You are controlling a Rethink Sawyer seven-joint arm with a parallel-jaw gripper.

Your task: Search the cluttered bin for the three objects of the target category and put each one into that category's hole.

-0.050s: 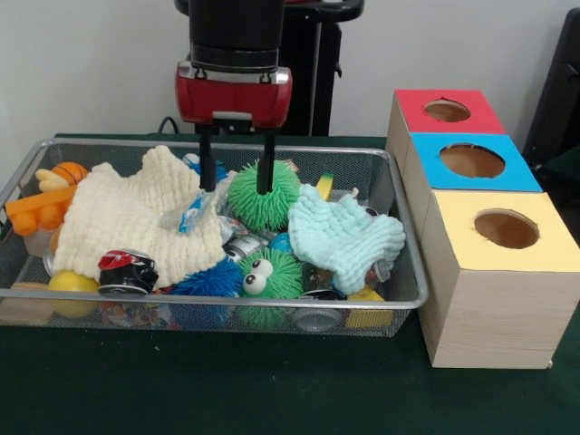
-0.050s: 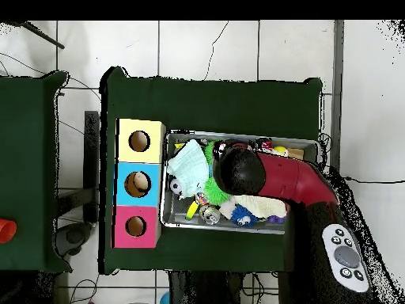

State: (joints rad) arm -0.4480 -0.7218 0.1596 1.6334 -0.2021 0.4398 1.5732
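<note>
In the front view, the arm [image 1: 234,27] is running out of the picture's top edge. The tool [image 1: 236,178] is hanging its tips above and in front of a green ball [image 1: 263,195], showing their ends. A cream cloth [image 1: 136,217] is covering most of the left half of the bin [image 1: 410,272], with a crushed can [image 1: 127,270] partly showing at its edge. A mint cloth [image 1: 344,234] is hiding whatever lies beneath it. In the overhead view, the arm [image 2: 277,178] is covering the middle of the bin [image 2: 312,146], and the small things around it are too tiny to tell apart.
</note>
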